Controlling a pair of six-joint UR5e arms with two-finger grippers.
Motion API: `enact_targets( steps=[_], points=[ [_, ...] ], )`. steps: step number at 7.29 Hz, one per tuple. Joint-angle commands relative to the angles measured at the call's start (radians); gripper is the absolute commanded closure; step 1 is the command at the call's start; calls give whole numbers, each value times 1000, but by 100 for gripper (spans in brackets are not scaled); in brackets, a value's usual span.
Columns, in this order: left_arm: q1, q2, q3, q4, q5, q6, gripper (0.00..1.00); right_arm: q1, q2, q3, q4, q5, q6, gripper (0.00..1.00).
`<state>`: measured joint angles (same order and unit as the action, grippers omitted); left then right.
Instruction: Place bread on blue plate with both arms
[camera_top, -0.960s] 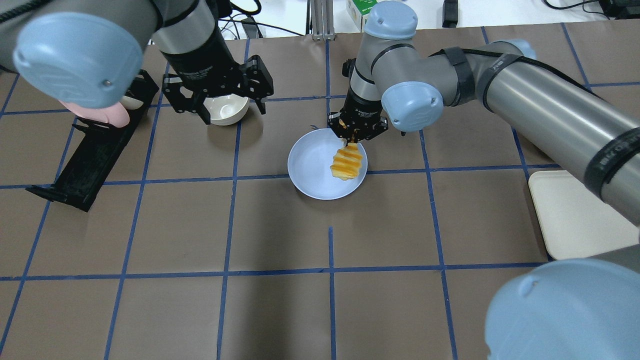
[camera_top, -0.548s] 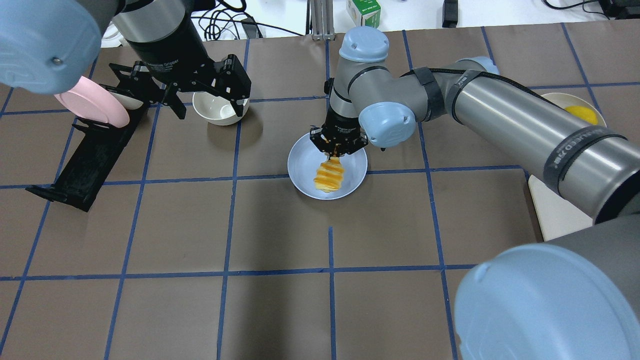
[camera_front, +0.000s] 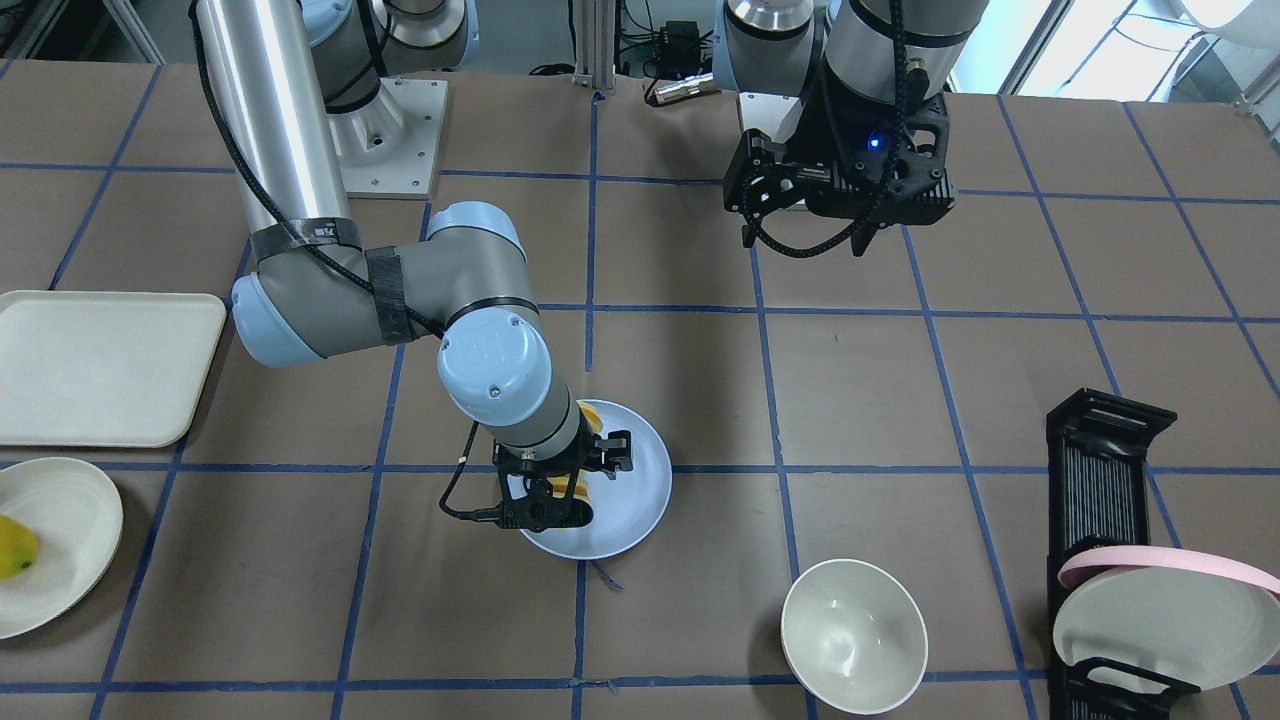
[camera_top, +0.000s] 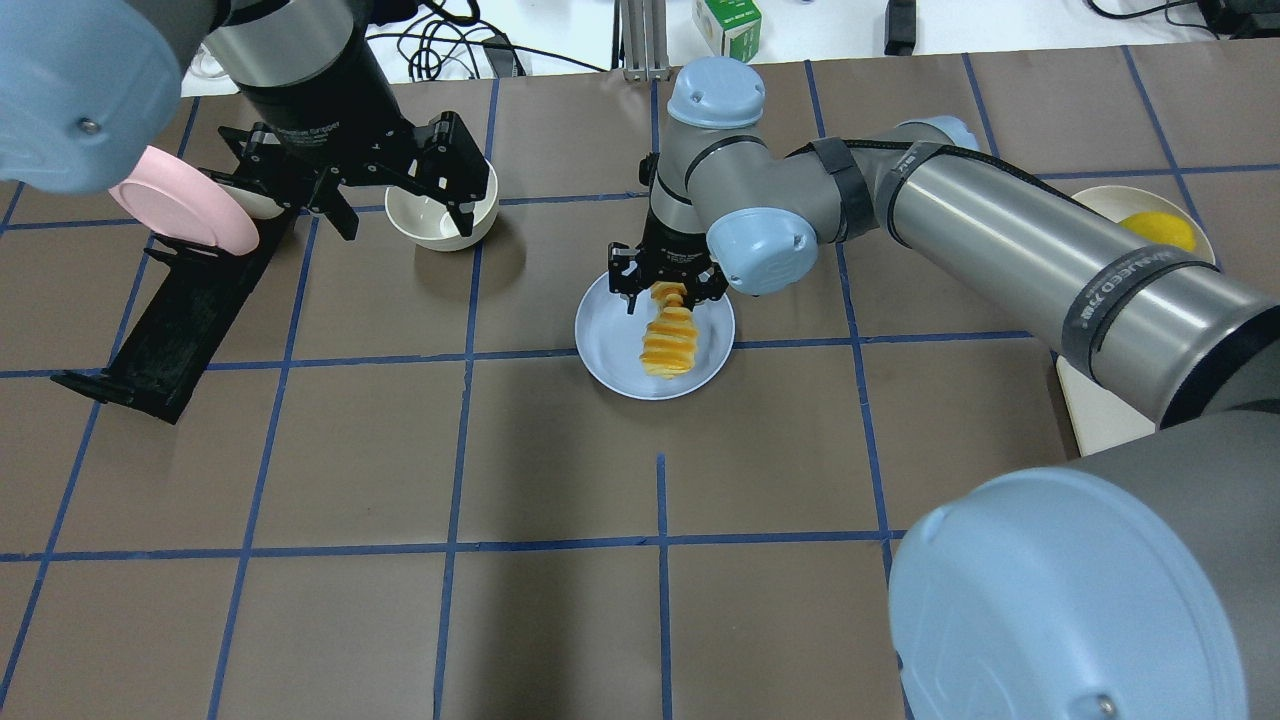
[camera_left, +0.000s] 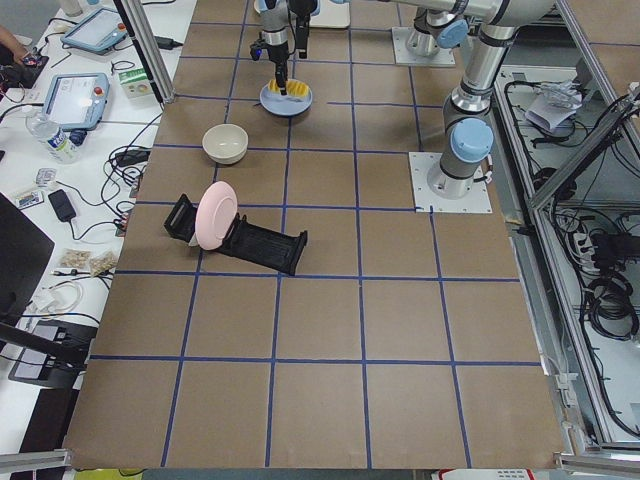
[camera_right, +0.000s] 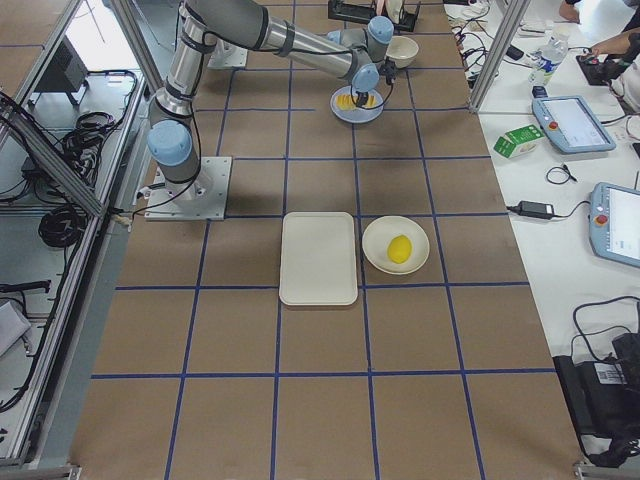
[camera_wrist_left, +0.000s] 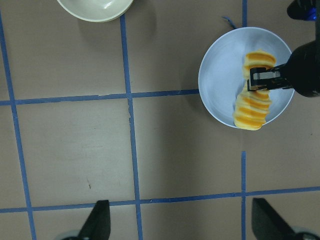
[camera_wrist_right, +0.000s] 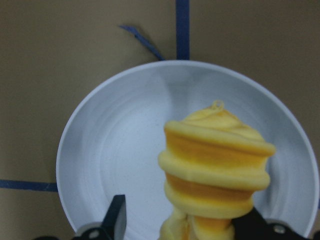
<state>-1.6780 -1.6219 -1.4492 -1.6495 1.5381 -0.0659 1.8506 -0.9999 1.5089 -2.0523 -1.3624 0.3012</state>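
Observation:
The bread (camera_top: 668, 340) lies on the blue plate (camera_top: 612, 335), right of its centre. It also shows in the left wrist view (camera_wrist_left: 252, 105) and close up in the right wrist view (camera_wrist_right: 215, 165). My right gripper (camera_top: 668, 288) hangs over the bread's far end with its jaws spread; in the right wrist view its left finger (camera_wrist_right: 117, 220) stands apart from the loaf. In the front view my right wrist hides most of the bread, and the plate's rim (camera_front: 645, 480) shows. My left gripper (camera_top: 390, 198) is open and empty, raised near the white bowl (camera_top: 442, 215).
A black dish rack (camera_top: 170, 320) holding a pink plate (camera_top: 185, 205) stands at the left. A cream tray (camera_front: 100, 365) and a cream plate with a yellow fruit (camera_top: 1160, 230) lie on the right-arm side.
My right gripper has carried the bread left over the plate's middle and spread its jaws; the bread now rests on the plate. My left arm has drawn back to the left.

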Motion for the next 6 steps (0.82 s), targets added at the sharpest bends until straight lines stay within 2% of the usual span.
enact_targets(
  steps=[1,4,5,6],
  points=[
    [0,2,0,7,-3,0,0,-11,-2,-30,69,-4,-4,0],
    [3,2,1,14,-4,-12,0,-22,-20,-70,90,-4,-11,0],
    [4,4,0,17,-4,-11,0,-46,-51,-141,218,-30,-55,0],
    [6,1,1,22,-6,-14,0,-109,-87,-210,367,-119,-159,0]
  ],
)
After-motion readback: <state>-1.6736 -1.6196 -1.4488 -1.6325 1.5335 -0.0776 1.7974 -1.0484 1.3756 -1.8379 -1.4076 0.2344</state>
